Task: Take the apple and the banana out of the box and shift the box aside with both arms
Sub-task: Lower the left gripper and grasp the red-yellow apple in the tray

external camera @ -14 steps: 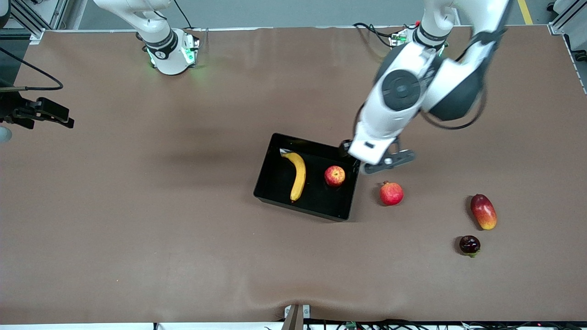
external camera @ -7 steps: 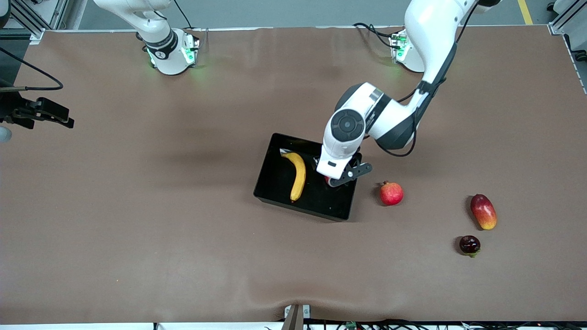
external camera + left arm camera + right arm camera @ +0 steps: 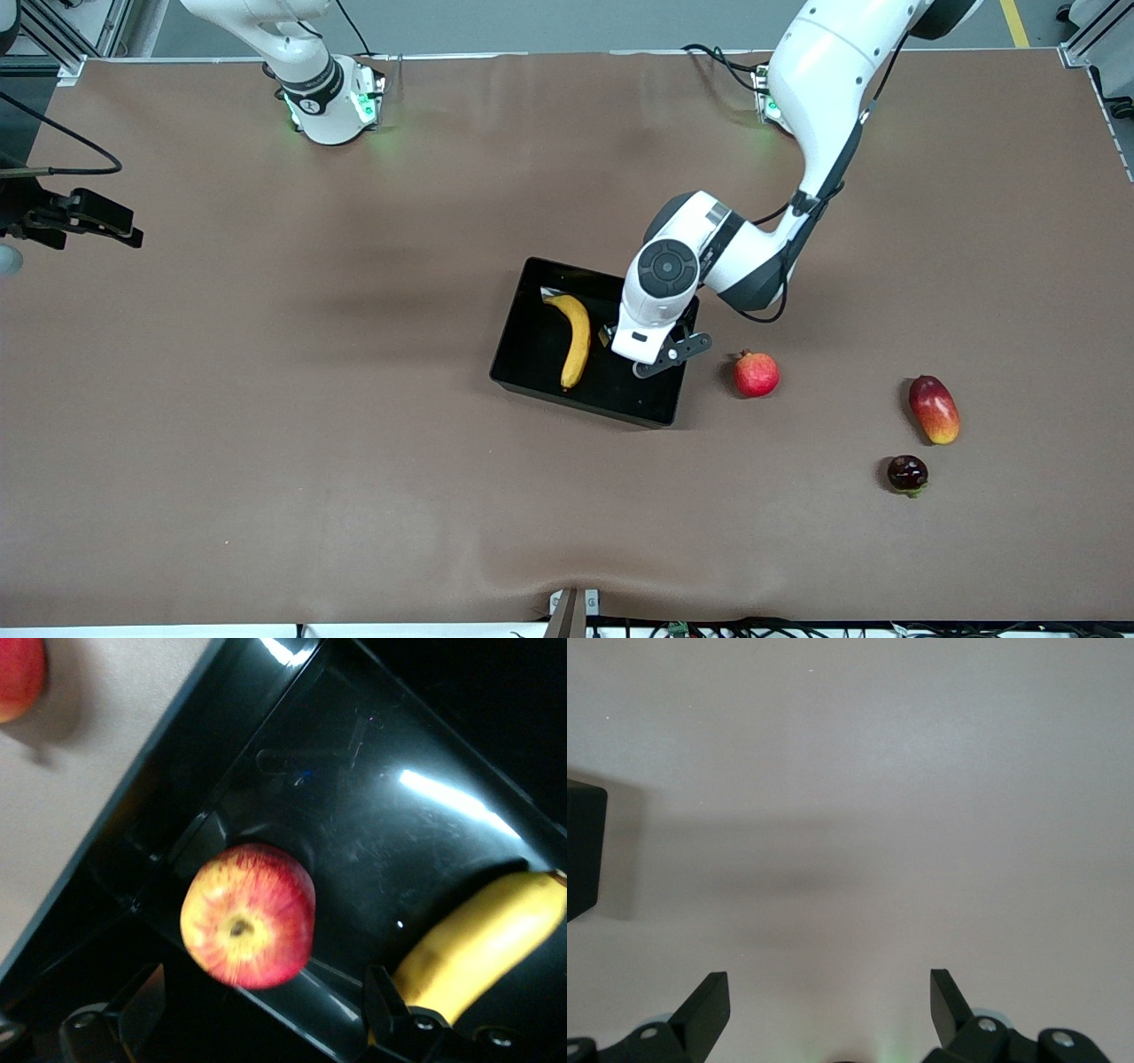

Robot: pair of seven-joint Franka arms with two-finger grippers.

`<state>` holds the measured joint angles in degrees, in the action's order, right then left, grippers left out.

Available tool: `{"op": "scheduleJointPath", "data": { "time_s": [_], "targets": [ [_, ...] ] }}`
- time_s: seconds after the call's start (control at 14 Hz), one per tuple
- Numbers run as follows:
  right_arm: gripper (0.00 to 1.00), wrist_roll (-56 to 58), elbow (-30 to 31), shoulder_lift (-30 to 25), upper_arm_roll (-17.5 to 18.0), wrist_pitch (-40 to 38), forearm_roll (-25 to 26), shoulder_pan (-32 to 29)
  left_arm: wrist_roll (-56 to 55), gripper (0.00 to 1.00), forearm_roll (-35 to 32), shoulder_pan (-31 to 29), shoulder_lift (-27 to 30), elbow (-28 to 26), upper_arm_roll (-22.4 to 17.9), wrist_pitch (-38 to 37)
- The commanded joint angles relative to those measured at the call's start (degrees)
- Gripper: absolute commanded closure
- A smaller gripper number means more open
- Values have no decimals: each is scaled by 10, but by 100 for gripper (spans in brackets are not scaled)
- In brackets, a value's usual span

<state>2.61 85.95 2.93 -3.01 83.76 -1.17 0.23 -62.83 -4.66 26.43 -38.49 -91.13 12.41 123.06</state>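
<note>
A: Now coming down over glossy black shallow plastic box (image 3: 532, 354): left gripper (image 3: 244, 1028), jaws wide, empty, above small red-yellow apple (image 3: 248, 914). Over table beside box a second ago.
B: Not yet ready to close, then. Long yellow banana (image 3: 576, 337) untouched in box?
A: Yes. Right gripper (image 3: 824, 1010) spread, empty, waiting over bare table.

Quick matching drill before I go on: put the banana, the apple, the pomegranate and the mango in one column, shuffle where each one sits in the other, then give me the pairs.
Things:
1. banana
2. apple
3. pomegranate
4. mango

Places:
A. on the table just outside the box
B. in the box, under the open left gripper
C. on the table next to a small dark fruit
D. in the box, toward the right arm's end

Pairs: 1-D, 2-B, 3-A, 4-C
</note>
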Motion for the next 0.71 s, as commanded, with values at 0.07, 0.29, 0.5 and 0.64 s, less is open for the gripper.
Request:
{"op": "scheduleJointPath", "data": {
  "time_s": [0.07, 0.29, 0.5, 0.64],
  "targets": [
    [0, -9, 1, -7, 1, -5, -1, -1, -16, 0, -39, -1, -26, -1, -2, 17],
    [0, -9, 2, -7, 1, -5, -1, -1, -16, 22, -41, -1, -33, -1, -2, 26],
    [0, -9, 2, -7, 1, -6, -1, -1, -12, 100, -41, -4, -15, 4, -2, 19],
    [0, -10, 2, -7, 1, -6, -1, -1, -10, 100, -42, -8, 23, 8, -2, -6]
  ]
}}
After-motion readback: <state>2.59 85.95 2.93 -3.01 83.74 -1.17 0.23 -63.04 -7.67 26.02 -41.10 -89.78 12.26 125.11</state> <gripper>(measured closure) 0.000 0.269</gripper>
